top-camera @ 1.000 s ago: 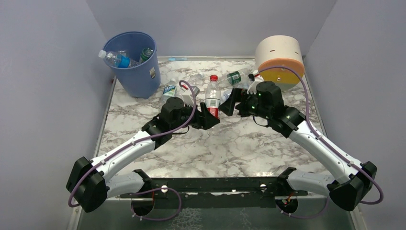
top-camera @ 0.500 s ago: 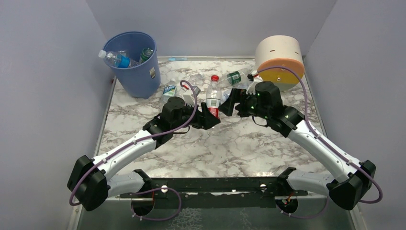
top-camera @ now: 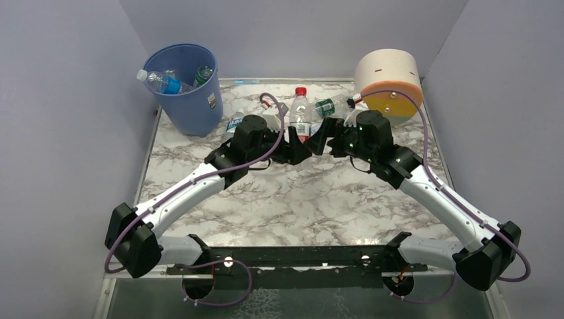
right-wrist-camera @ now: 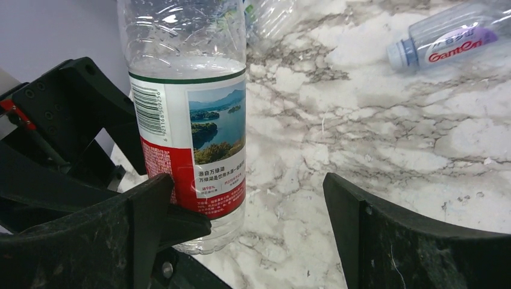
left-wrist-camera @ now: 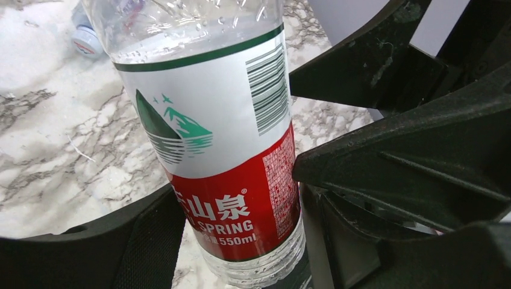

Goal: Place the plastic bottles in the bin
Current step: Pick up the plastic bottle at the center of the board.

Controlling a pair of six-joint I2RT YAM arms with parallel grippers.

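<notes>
My left gripper (top-camera: 294,147) is shut on an upright clear plastic bottle (top-camera: 300,118) with a red cap and a red-and-white label. In the left wrist view the gripper (left-wrist-camera: 241,232) pinches the bottle's lower label (left-wrist-camera: 235,198) from both sides. My right gripper (top-camera: 324,141) is open just right of it. In the right wrist view this gripper (right-wrist-camera: 253,223) is empty, with the bottle (right-wrist-camera: 193,132) by its left finger. The blue bin (top-camera: 193,105) stands at the back left with a few bottles (top-camera: 163,82) inside.
The cream-orange drum (top-camera: 389,81) lies at the back right. Loose bottles lie behind the grippers: a green-labelled one (top-camera: 326,107), one near the bin (top-camera: 234,123), and a blue-capped one (right-wrist-camera: 446,39). Grey walls close in the marble table (top-camera: 299,199).
My left arm has reached forward, carrying the red-capped bottle farther from me and slightly right. The right gripper has stayed open and hardly moved.
</notes>
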